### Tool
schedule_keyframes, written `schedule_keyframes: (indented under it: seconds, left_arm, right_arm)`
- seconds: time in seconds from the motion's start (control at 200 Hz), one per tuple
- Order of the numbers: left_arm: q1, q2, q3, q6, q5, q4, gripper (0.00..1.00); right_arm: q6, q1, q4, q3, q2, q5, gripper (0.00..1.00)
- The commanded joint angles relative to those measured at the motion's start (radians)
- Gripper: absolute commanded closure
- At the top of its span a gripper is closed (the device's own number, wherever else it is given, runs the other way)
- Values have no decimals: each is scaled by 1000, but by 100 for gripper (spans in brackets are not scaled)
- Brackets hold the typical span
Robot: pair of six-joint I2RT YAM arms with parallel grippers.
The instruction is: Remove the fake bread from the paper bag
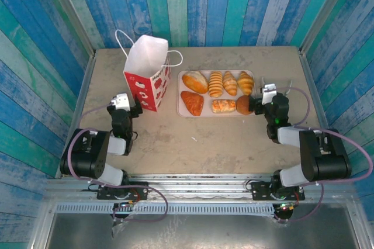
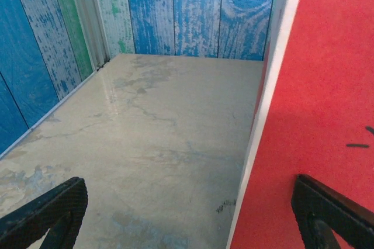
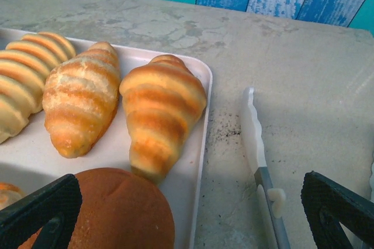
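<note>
The paper bag (image 1: 146, 73) stands upright at the back left, red below, white at the top, with string handles; its inside is hidden. Several pieces of fake bread (image 1: 215, 83) lie on the pale tray (image 1: 182, 111) to its right. My left gripper (image 1: 124, 104) is open just left of the bag's front corner. In the left wrist view the bag's red side (image 2: 327, 85) runs past the right finger, and nothing is held. My right gripper (image 1: 260, 101) is open at the tray's right end, over the round bun (image 3: 117, 214) and beside a croissant (image 3: 160, 109).
A white and grey serrated tool (image 3: 260, 161) lies on the table just right of the tray rim (image 3: 198, 161). Blue and green plank walls (image 1: 193, 3) close in the table at the back and both sides. Bare tabletop (image 1: 193, 141) lies between the arms.
</note>
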Motion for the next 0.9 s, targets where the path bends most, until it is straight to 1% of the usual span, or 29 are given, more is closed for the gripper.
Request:
schedule_keyframes:
  seconds: [0.0,0.12,0.255,0.892]
  left_arm:
    - [20,31,47,-22,-39,-14,6]
    - [27,26,48,-30,-33,-27,6]
    - [27,28,49,-29,-33,-24,6]
    - [27,26,48,-29,-33,-25,6]
  right_arm:
    - [-6,-1,93,-19,23,4,0]
    - [10,-1,132,-28,50,30,0]
    - [32,-1,21,38,65,78,0]
    - [30,-1,28,36,65,79,0]
